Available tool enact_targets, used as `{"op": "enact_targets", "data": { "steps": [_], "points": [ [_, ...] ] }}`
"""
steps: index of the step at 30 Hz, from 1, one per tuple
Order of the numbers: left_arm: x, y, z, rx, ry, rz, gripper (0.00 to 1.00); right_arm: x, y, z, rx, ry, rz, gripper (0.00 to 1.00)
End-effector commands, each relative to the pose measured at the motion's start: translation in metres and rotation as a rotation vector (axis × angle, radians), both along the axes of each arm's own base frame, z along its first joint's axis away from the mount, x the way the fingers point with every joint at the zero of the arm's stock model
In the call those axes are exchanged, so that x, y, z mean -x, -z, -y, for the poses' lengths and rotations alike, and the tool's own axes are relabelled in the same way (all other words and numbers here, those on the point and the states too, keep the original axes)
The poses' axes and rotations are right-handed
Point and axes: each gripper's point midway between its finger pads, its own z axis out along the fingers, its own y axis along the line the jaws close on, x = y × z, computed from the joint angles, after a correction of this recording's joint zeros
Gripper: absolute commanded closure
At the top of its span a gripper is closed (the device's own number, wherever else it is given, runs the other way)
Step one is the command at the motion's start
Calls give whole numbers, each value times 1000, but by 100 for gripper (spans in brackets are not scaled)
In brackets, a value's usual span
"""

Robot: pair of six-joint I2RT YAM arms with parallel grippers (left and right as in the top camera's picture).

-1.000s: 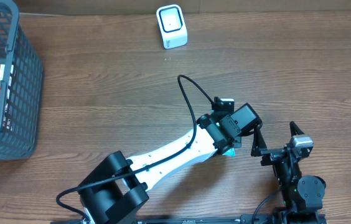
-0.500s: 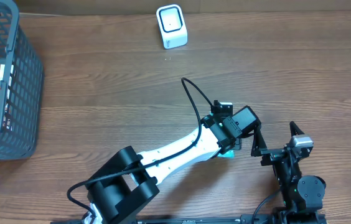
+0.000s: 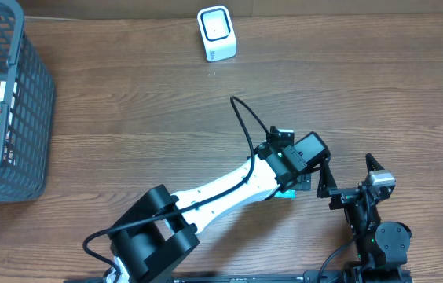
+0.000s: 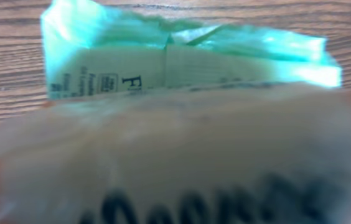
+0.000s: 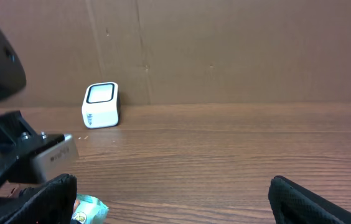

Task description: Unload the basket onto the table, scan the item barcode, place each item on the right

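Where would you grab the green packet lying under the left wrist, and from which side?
Likely the crimped green end seal: it is a thin flat fin, whereas the body of the packet looks puffy. The packet rises from the table towards the left wrist, so come in low from that end, one finger sliding under the fin. In the overhead view only that end shows from under the left gripper.
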Motion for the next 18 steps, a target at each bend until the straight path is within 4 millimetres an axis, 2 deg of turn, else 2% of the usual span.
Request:
{"op": "enact_targets", "data": {
  "steps": [1, 7, 14, 18],
  "points": [
    [-16, -39, 6, 33, 11, 71, 1, 0, 2, 2, 4, 10, 2, 0],
    [-19, -65, 6, 13, 42, 90, 0, 0, 2, 2, 4, 10, 2, 0],
    [-20, -70, 5, -33, 169, 113, 0, 0, 2, 2, 4, 10, 2, 0],
    [-18, -70, 5, -34, 177, 106, 1, 0, 2, 2, 4, 10, 2, 0]
  ]
}}
